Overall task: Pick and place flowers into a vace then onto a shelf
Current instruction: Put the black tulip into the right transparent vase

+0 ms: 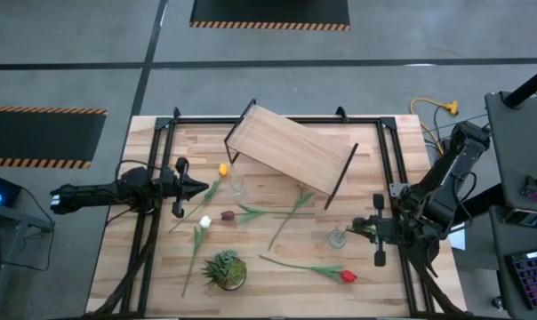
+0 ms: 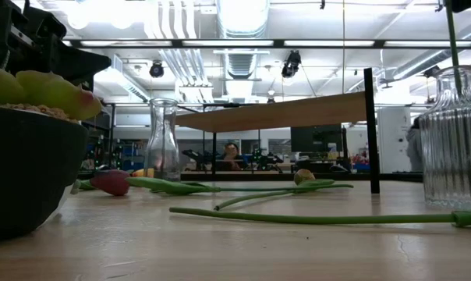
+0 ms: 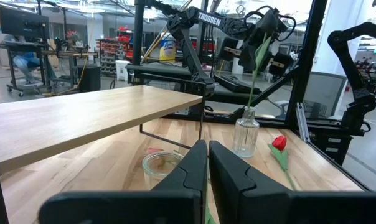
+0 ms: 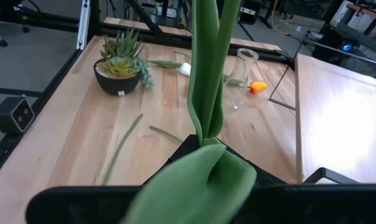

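My right gripper point(image 1: 362, 229) is shut on a tulip whose stem point(image 2: 452, 39) stands in the ribbed glass vase point(image 1: 338, 238) near the table's right edge. The tulip's head is hidden. My left gripper point(image 1: 197, 187) is shut and holds nothing, left of a second clear vase point(image 1: 237, 182). Lying flat on the tabletop are a yellow tulip point(image 1: 222, 169), a white tulip point(image 1: 204, 221), a maroon tulip point(image 1: 227, 215), a red tulip point(image 1: 347, 276) and one more stem point(image 1: 291, 213). The shelf point(image 1: 291, 147) stands askew at the far middle. My right gripper pinches the tulip's green stem point(image 3: 258, 59) at its upper part, coming level from the table's right side, fingers across the stem. The stem stands nearly upright and its lower end is inside the vase point(image 3: 246, 130). Broad leaves point(image 4: 206, 93) cover the fingers in the wrist view.
A potted succulent point(image 1: 224, 269) stands near the table's near edge, between the white tulip's stem and the red tulip. Black frame rails point(image 1: 388, 169) run along the table's sides. The shelf's thin black legs point(image 1: 341, 178) reach the tabletop near the loose stems.
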You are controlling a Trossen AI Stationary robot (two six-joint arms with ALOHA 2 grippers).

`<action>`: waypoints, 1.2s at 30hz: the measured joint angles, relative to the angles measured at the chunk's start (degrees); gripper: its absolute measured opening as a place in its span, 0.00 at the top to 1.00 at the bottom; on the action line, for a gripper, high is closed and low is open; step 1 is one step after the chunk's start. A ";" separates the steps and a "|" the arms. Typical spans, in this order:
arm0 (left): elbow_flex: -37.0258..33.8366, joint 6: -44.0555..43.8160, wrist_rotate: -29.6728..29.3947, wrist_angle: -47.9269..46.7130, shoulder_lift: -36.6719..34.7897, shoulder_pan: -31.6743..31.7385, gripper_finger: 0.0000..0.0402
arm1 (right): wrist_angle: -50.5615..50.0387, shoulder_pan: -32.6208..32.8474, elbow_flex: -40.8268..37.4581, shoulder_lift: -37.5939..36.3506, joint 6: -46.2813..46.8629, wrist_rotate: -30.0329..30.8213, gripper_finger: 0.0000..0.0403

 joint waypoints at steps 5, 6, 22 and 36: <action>0.00 0.00 0.00 0.00 0.00 0.01 1.00 | 0.75 0.00 -0.01 0.00 0.00 -0.01 0.97; 0.01 0.00 -0.02 0.00 0.00 0.01 1.00 | 0.78 0.00 -0.01 0.00 0.00 0.04 0.97; 0.02 0.00 0.00 0.00 0.00 -0.01 1.00 | 2.59 0.00 -0.01 0.00 2.60 0.25 0.84; 0.02 0.00 0.00 0.00 0.00 0.00 1.00 | 0.04 0.02 4.91 -0.80 2.09 -9.08 0.59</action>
